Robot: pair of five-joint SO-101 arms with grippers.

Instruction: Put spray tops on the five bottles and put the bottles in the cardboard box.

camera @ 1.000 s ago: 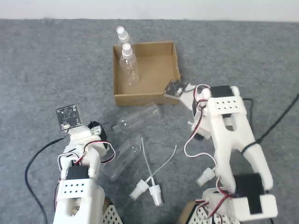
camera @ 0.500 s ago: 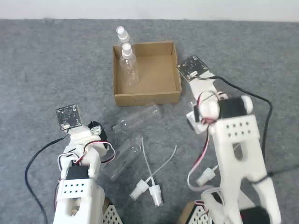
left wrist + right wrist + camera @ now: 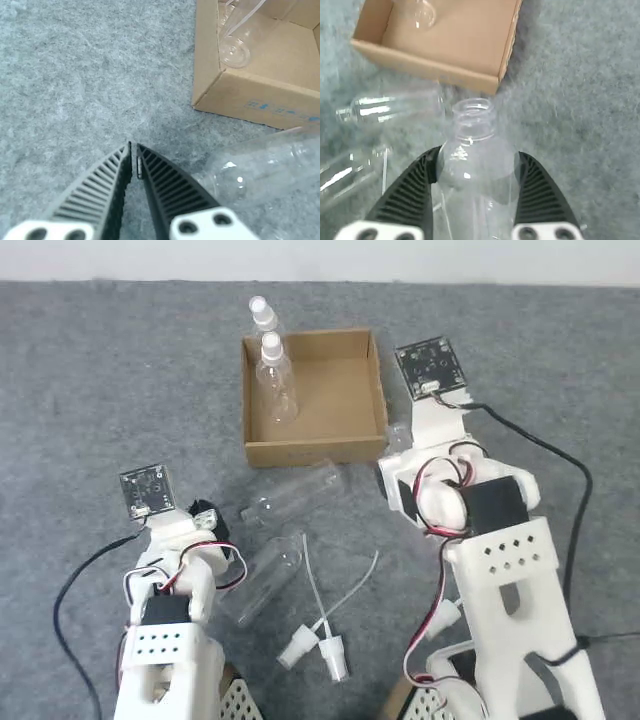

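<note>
My right gripper (image 3: 477, 159) is shut on a clear uncapped bottle (image 3: 476, 145), held upright by its shoulders just off the front right corner of the cardboard box (image 3: 445, 42). In the high view that bottle (image 3: 397, 437) shows beside the box (image 3: 377, 380). One bottle with a spray top (image 3: 275, 375) stands inside the box, and another capped one (image 3: 262, 314) stands behind it. Two open bottles lie in front of the box (image 3: 295, 492) (image 3: 265, 575). My left gripper (image 3: 133, 148) is shut and empty, low over the carpet, with a lying bottle (image 3: 260, 165) beside it.
Two loose spray tops (image 3: 300, 646) (image 3: 335, 656) with long tubes lie on the grey carpet between the arms. A third spray top (image 3: 441, 618) rests by the right arm's base. Cables trail along both outer sides.
The right arm has risen, lifting the bottle near the box's front right corner. The left arm has not moved.
</note>
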